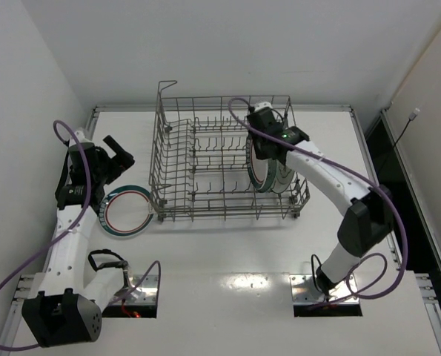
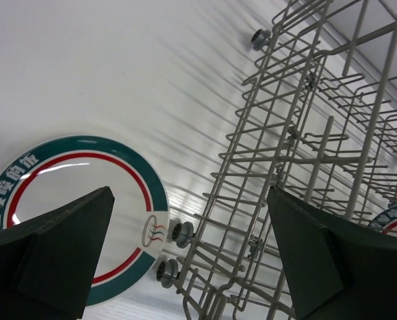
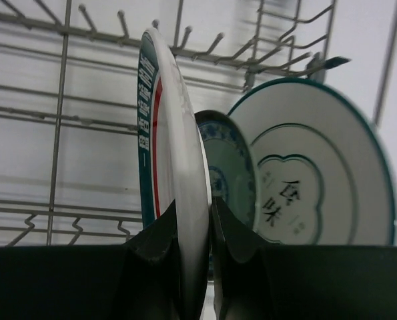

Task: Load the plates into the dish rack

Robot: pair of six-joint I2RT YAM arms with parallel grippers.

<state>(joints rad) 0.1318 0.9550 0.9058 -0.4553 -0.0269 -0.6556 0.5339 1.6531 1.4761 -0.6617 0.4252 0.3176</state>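
Note:
The grey wire dish rack stands at the table's middle back. My right gripper is shut on the rim of a white plate with red and green rings and holds it on edge in the rack's right end. Behind it stand the smaller teal patterned plate and the white plate with a dark centre motif. The other ringed plate lies flat on the table, touching the rack's left side. My left gripper is open and empty above it, with nothing between its fingers.
The rack's small wheels sit right next to the flat plate's rim. White walls close the table on the left and at the back. Purple cables loop off both arms. The rack's left and middle rows of tines hold nothing.

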